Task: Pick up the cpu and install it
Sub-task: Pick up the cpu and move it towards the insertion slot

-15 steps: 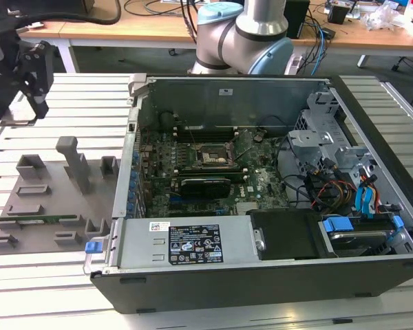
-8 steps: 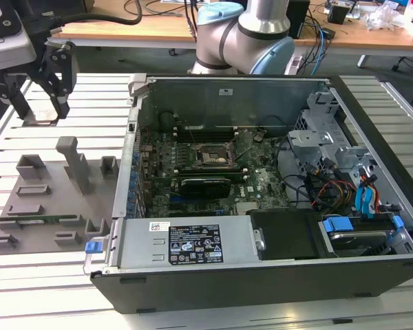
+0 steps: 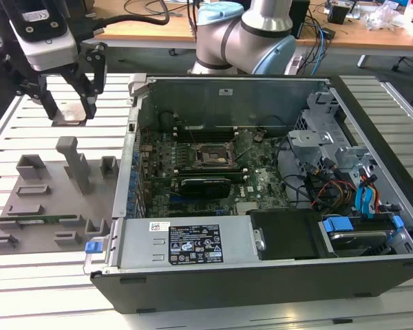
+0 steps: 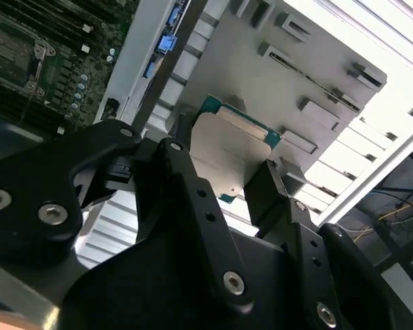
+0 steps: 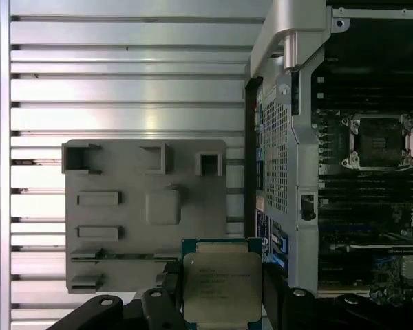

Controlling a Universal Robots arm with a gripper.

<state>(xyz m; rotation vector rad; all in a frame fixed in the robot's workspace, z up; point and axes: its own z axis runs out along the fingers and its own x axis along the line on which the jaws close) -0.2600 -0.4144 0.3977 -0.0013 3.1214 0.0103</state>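
gripper [image 3: 70, 107] clamped on cpu [image 5: 222, 287] | flat square, silvery lid, green edge | seemingly above grey moulded tray [image 5: 127, 230]

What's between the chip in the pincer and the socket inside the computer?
The case's side wall stands between the cpu and the socket, then a strip of circuit board, as the first wrist view shows.

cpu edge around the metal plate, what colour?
Teal-green rim on the cpu; best in the first wrist view.
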